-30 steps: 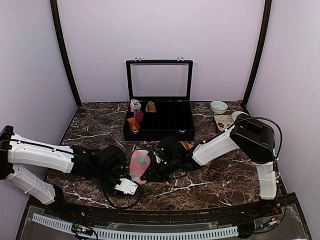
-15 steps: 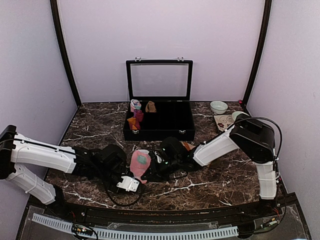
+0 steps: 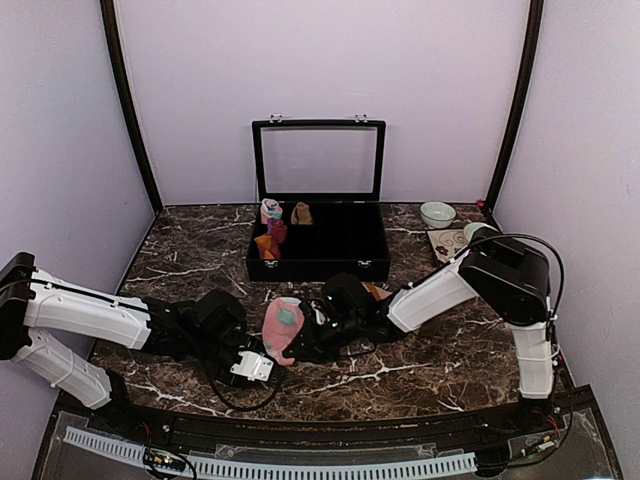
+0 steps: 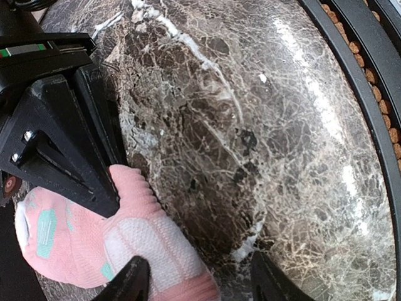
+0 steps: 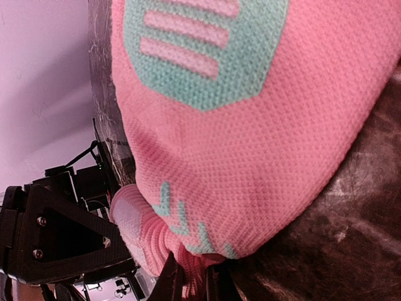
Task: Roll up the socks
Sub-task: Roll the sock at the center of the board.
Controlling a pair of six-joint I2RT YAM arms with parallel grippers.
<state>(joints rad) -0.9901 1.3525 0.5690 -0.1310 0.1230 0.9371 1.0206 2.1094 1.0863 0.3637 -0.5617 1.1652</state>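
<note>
The pink sock (image 3: 283, 328) lies bunched just in front of the black case (image 3: 318, 262), its long axis pointing away from the case. The right gripper (image 5: 191, 281) is clamped on its edge. The left gripper (image 4: 200, 283), jaws apart, straddles the sock's end farther from the case and looks nearer for a regrasp.

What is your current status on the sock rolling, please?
Left gripper open beside pink sock. Right gripper shut on it. Sock bunched on marble table. Black case behind, apart.
</note>
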